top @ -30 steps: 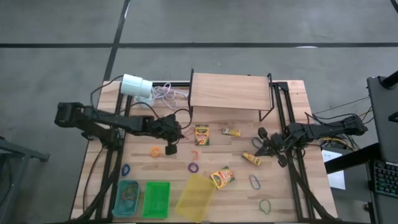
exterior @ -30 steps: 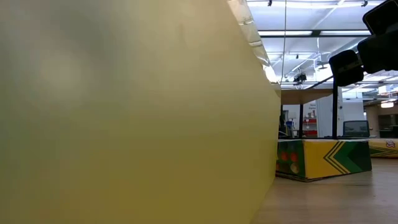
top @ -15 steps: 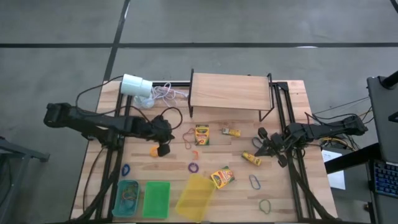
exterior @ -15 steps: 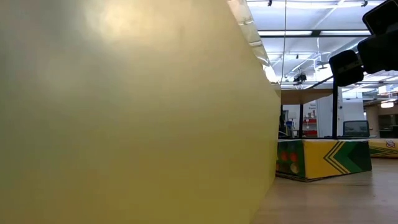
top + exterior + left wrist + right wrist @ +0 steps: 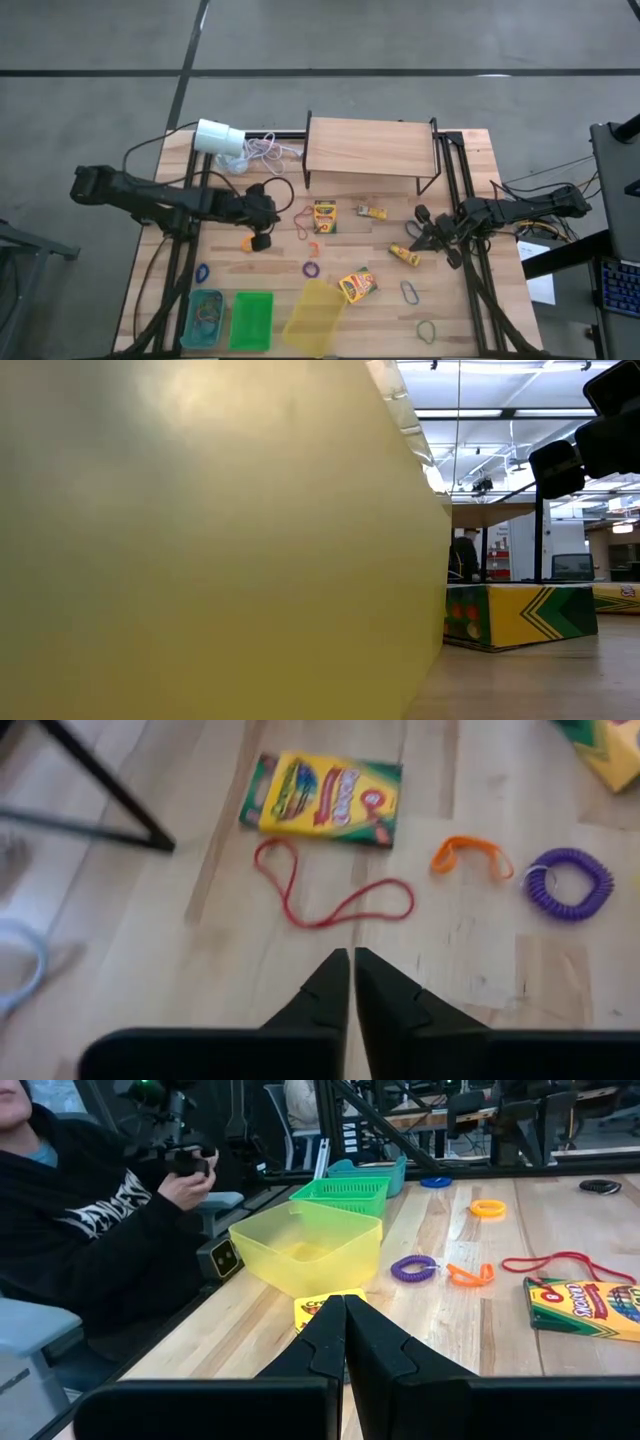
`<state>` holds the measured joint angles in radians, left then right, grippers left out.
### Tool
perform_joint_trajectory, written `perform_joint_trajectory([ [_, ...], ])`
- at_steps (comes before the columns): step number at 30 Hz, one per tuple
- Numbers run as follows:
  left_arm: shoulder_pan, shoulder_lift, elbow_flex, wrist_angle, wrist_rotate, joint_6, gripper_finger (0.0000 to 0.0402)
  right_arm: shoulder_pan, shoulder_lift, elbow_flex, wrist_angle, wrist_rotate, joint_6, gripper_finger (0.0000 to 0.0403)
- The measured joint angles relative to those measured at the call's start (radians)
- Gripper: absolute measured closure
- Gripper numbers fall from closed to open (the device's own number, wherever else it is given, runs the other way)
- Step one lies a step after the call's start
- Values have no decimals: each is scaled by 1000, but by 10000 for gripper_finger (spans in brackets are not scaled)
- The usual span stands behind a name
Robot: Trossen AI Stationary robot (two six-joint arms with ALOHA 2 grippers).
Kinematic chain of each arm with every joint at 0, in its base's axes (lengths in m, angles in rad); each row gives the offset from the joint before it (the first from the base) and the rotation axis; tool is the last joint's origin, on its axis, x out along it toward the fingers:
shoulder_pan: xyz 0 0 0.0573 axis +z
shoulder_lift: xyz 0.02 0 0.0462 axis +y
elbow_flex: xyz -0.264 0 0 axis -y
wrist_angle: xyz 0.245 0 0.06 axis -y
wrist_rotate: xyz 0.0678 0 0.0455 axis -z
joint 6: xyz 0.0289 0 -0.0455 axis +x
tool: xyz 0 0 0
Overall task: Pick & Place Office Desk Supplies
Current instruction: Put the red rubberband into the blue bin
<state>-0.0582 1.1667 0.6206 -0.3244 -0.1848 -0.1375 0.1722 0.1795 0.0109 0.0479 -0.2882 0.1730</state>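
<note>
Dark left gripper [image 5: 262,240] over left part of table, fingers together, right gripper [image 5: 418,238] held nearly level above table, fingers together

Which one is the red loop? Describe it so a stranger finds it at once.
Start at the raised wooden shelf at the table's far edge and drop to the crayon box lying flat just in front of it. The red loop lies right beside that box. It is a long, thin, floppy string-like loop, unlike the short orange band and the thick purple coil nearby.
</note>
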Motion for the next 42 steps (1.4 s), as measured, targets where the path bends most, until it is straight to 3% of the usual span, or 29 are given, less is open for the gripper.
perform_joint_trajectory([
  [12,1,0,-178,365,92,292,271,0,0,0,0,0,0,394],
  [22,83,28,-193,426,244,419,211,0,0,0,0,0,0,394],
  [33,141,269,-187,586,309,546,202,0,0,0,0,0,0,394],
  [42,151,503,-60,594,316,629,210,0,1,0,0,0,0,394],
])
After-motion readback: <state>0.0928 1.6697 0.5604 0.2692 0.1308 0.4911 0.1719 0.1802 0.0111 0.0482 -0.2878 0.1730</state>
